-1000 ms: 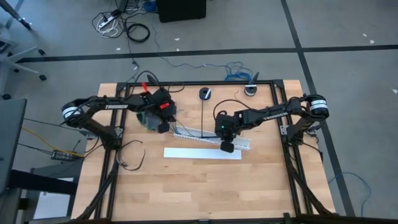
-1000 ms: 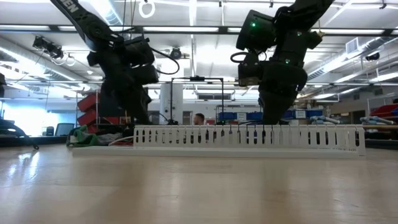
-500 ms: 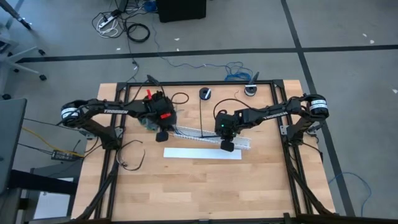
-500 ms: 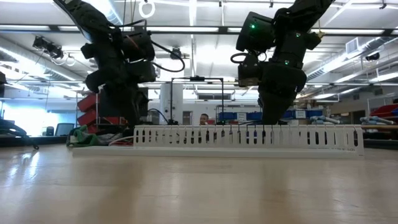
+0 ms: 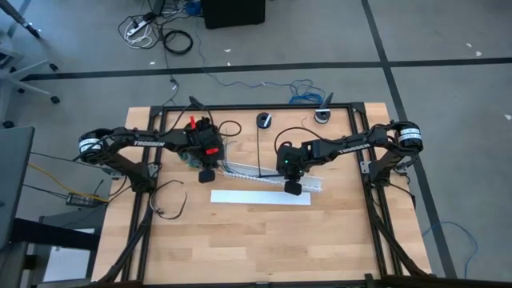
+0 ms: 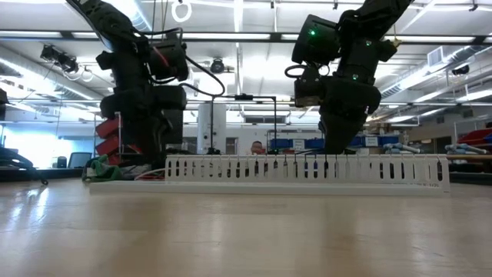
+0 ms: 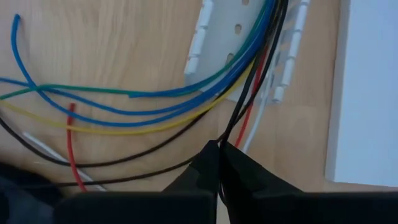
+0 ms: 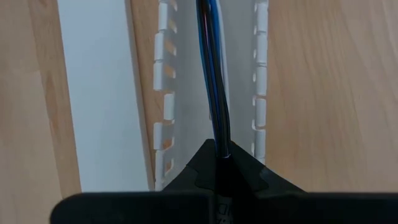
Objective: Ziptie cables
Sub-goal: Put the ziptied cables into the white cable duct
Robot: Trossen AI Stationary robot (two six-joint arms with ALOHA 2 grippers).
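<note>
Item: cables, 1 bundle, mixed colours, laid along the white slotted duct mid-table. Left gripper closed on the black strands at the duct's end; right gripper clamped on the bundle inside the duct. Step, judged: gathering. Next: tighten bundle, no ziptie visible.

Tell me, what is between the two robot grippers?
High view: the white slotted duct, with the bundle of thin wires in it, spans from the left gripper to the right gripper.
</note>
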